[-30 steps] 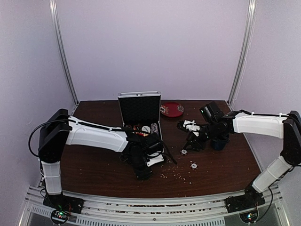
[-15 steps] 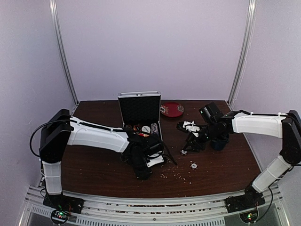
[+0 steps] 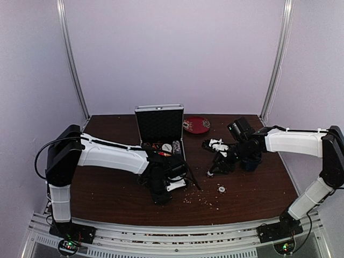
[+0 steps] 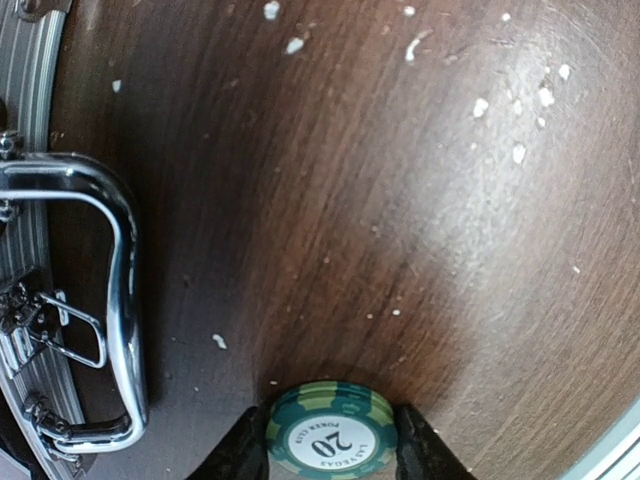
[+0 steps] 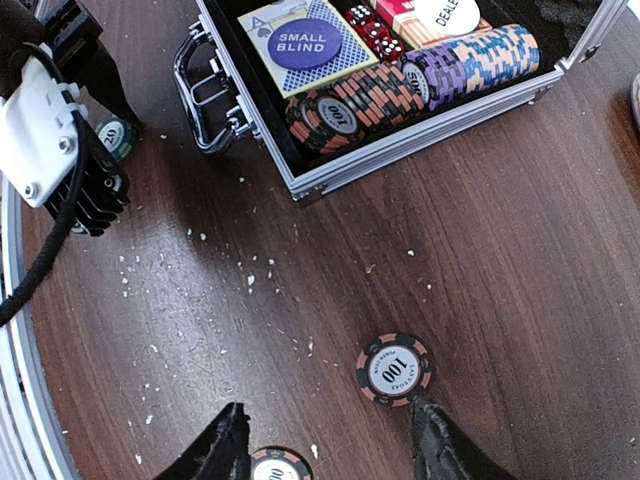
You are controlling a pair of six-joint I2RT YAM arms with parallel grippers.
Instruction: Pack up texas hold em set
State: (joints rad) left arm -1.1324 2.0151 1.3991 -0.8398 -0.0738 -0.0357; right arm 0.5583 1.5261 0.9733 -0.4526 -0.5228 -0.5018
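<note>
Right wrist view: the case [image 5: 420, 140] lies open on the counter [image 5: 520, 280]; in the top view its lid [image 3: 159, 124] stands upright. Inside are two card decks [image 5: 300, 45], one under a SMALL BLIND button [image 5: 304, 43], red dice [image 5: 375, 30] and rows of chips [image 5: 440, 75] on edge. Two loose chips [image 5: 394, 368] lie on the counter. The right end effector [image 5: 325, 445] hangs half open over them, holding nothing. The left end effector [image 4: 330, 455] pinches a small stack of green chips [image 4: 330, 432] by the rims, near the handle [image 4: 120, 300].
</note>
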